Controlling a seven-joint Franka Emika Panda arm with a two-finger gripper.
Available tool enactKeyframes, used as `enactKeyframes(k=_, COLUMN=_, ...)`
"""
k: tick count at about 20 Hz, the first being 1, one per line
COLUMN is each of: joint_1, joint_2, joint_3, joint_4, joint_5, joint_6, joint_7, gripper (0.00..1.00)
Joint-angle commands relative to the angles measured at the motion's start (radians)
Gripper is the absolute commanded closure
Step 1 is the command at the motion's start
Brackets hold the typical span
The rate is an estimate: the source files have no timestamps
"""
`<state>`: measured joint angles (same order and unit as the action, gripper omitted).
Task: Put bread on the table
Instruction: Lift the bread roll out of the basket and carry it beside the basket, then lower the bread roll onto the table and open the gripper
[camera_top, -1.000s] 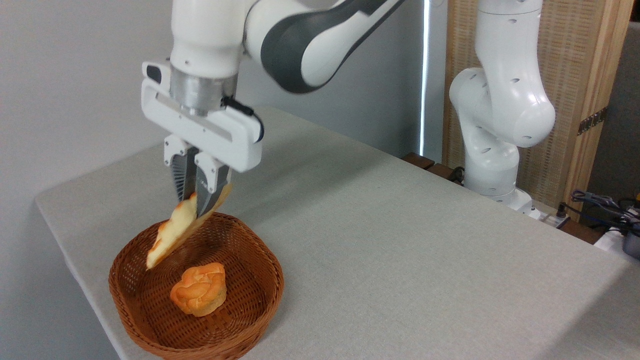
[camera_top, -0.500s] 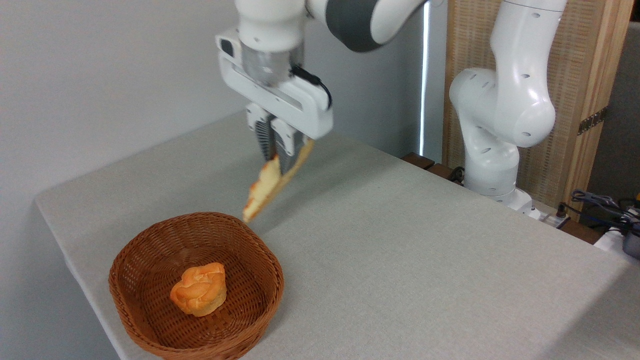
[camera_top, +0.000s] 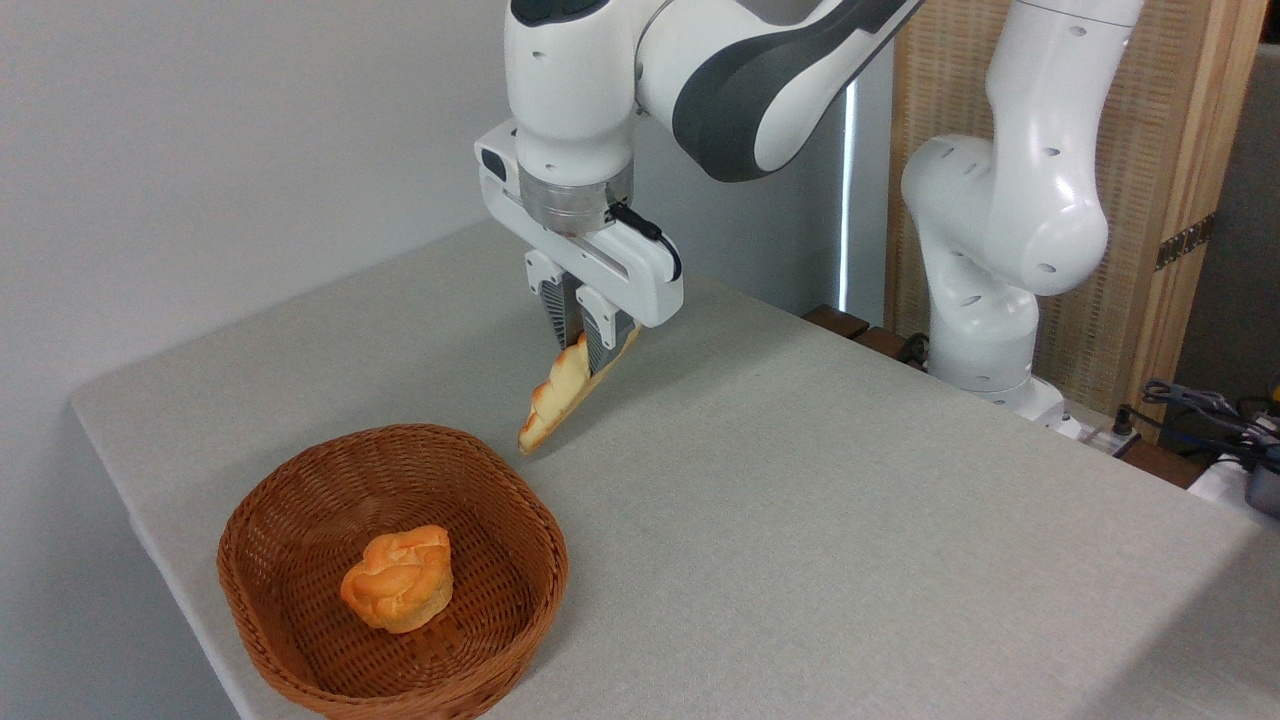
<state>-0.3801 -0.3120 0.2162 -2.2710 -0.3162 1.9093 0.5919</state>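
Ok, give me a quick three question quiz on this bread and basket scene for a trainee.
1. True or false: the fingers are shut on the bread.
2. What lies in the basket? A) orange bun B) apple C) nothing
3. Fill in: the bread's lower tip hangs near the ___, outside the basket.

Key: 1 true. 2 A, the bun. 3 table.
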Motion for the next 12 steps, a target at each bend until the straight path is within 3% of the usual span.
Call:
enactKeyframes(k=1, joint_1=-0.010, joint_2=-0.012, joint_3=0.012, joint_4=-0.012, joint_5=-0.014, joint_6=0.011, joint_7=0.017, gripper=0.17)
enactKeyframes(k=4, joint_1=-0.008, joint_2=-0.012, joint_3=0.012, joint_4=-0.021, joint_5=-0.003, joint_6=0.008, joint_7=0.019, gripper=0.01)
enactKeyframes(k=7, joint_1=-0.008, joint_2=-0.012, joint_3=0.012, joint_4=-0.030, joint_5=-0.001, joint_6=0.008, joint_7=0.022, gripper=0.00)
enactKeyframes(k=10, joint_1=-0.008, joint_2=-0.012, joint_3=0.012, joint_4=-0.032, joint_5=0.049, joint_6=0.007, joint_7=0.032, gripper=0.00)
enactKeyframes(k=12, joint_1=-0.008, joint_2=-0.012, joint_3=0.012, joint_4=-0.032, joint_5=0.051, joint_6=0.007, joint_7=0.032, gripper=0.00)
